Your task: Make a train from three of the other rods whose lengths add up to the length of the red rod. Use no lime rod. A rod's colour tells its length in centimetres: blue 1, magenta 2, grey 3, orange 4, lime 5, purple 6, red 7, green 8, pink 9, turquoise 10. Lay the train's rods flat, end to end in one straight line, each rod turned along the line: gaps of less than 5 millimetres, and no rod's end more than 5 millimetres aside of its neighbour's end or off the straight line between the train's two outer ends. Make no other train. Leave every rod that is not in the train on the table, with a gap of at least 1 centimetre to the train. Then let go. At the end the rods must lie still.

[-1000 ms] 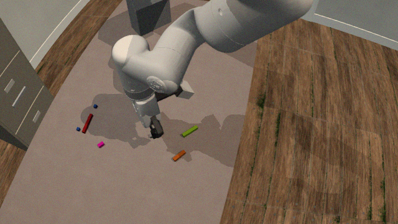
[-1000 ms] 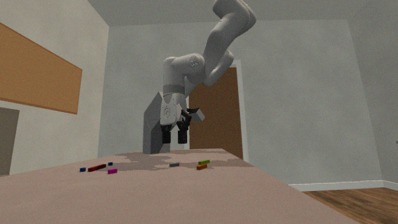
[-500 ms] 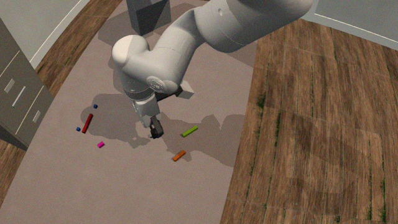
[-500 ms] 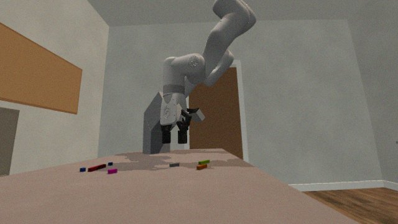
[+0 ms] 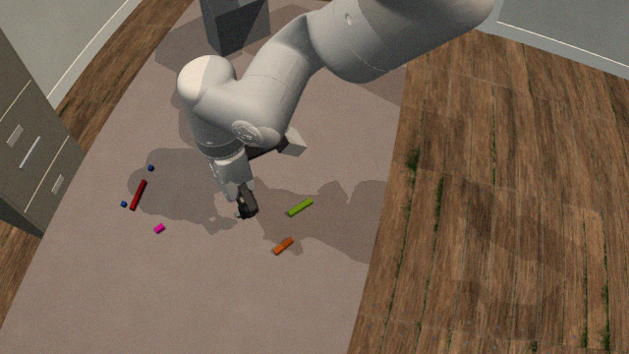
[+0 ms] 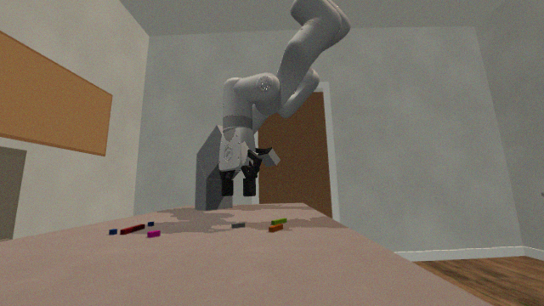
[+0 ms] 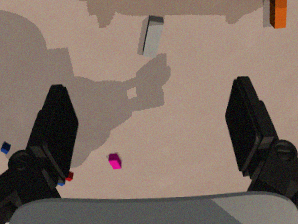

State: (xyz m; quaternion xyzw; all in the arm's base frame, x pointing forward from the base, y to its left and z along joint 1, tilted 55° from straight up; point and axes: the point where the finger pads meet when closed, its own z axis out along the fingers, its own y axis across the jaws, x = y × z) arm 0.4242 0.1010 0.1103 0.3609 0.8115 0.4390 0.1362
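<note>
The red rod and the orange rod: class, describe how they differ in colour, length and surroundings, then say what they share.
The long red rod is deep red, while the short orange rod is bright orange. The red rod is longer than the orange rod. The red rod has a small blue rod near each end; the orange rod's nearest neighbour is a lime rod. Both lie flat on the table.

Between the earlier pictures and now, you have no change that can be made out. Compare the top and exterior views over the last second and you find the end effector (image 5: pixel 247 212) (image 6: pixel 238 194) (image 7: pixel 150 99) at the same spot over the desk (image 5: pixel 197 300) (image 6: pixel 255 272) (image 7: pixel 190 175), with no visible shift toward any of its edges or corners. You have no earlier wrist picture, so you cannot compare that view.
</note>
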